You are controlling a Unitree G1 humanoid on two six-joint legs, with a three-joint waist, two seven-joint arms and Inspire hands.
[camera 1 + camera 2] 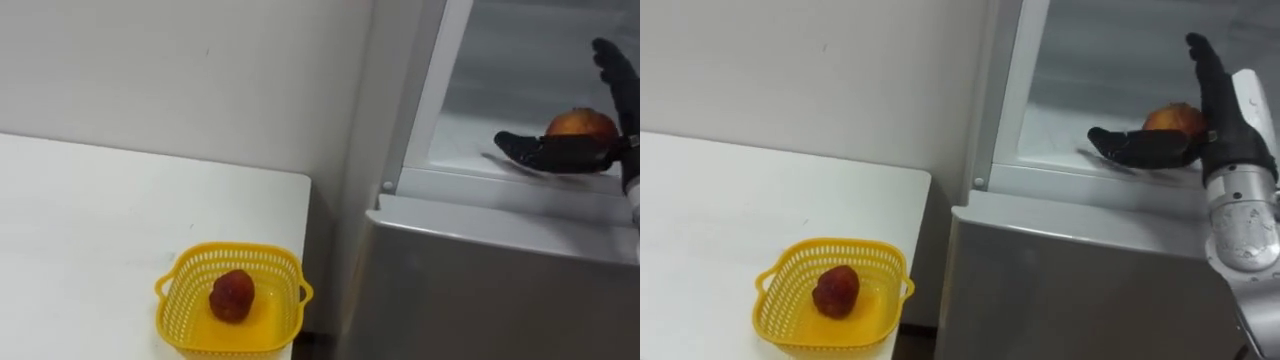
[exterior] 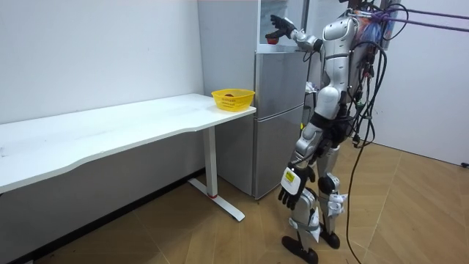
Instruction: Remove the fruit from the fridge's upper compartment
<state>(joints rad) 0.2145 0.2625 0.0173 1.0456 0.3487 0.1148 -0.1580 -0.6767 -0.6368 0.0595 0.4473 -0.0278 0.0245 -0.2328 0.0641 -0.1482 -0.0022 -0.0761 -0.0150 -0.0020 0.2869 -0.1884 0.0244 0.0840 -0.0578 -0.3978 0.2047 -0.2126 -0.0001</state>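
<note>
The orange-red fruit (image 1: 1170, 118) sits on the white shelf (image 1: 490, 135) of the open upper fridge (image 1: 480, 290) compartment, not yet lifted. The right hand (image 1: 1220, 125) is spread wide around it, thumb low in front and straight fingers raised behind, with no grip made. To do this well, the fingers should probably close evenly until the fruit is cupped, then lift it clear of the compartment's front edge before pulling back, since a round fruit may roll away. The yellow basket (image 1: 232, 250) on the white table (image 1: 100, 220), holding a dark red fruit (image 1: 231, 296), looks like the destination. The left hand (image 2: 292, 192) hangs by the robot's side; its state cannot be told.
</note>
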